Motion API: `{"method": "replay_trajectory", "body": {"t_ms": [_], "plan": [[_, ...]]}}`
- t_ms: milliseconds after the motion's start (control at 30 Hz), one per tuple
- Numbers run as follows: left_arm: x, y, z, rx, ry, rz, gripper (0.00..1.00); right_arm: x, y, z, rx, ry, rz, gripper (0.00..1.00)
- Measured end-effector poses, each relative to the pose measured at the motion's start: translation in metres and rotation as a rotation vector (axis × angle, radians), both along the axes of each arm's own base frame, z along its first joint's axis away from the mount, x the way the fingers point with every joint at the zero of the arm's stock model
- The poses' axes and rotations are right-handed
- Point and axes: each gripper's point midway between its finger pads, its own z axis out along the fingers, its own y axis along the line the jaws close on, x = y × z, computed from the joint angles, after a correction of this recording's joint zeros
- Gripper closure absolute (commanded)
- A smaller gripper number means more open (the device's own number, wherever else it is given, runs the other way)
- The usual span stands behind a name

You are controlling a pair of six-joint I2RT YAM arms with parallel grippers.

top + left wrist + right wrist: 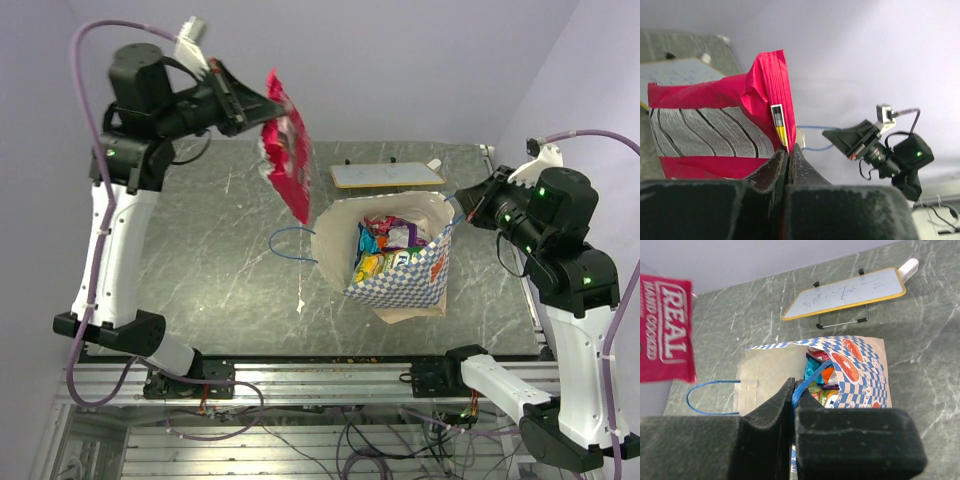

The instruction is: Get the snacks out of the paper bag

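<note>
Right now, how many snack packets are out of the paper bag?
1: the red packet, held aloft by the left gripper. Other packets lie in the paper bag; some may be hidden.

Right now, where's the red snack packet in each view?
Top external: red packet upper centre-left.
Left wrist: packet centre-left, pinched in the left tool.
Right wrist: packet at the top-left edge.
Shared landmark: the white board, in all three.

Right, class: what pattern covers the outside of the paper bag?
Blue-and-white checks cover the paper bag outside; it shows best in the top external view.
</note>
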Motion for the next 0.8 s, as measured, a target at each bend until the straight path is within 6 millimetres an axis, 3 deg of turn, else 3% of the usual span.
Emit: {"method": "replay_trajectory", "body": {"t_ms": [167, 333, 533, 800], "plan": [[0.012, 0.056, 0.018, -0.03, -0.039, 0.115, 0.93, -0.001, 0.0, 0.0, -0.004, -0.002, 0.001, 1.0], [0.033, 0.097, -0.001, -0.048, 0.034, 0.22, 0.93, 0.001, 0.0, -0.001, -0.004, -0.006, 0.002, 1.0], [0.071, 0.119, -0.057, -0.065, 0.22, 0.288, 0.93, 0.003, 0.004, -0.002, 0.004, -0.016, 0.021, 1.0], [0.122, 0.132, -0.156, -0.064, 0.469, 0.388, 0.93, 0.009, 0.014, -0.003, 0.026, -0.034, 0.065, 1.0]]}}
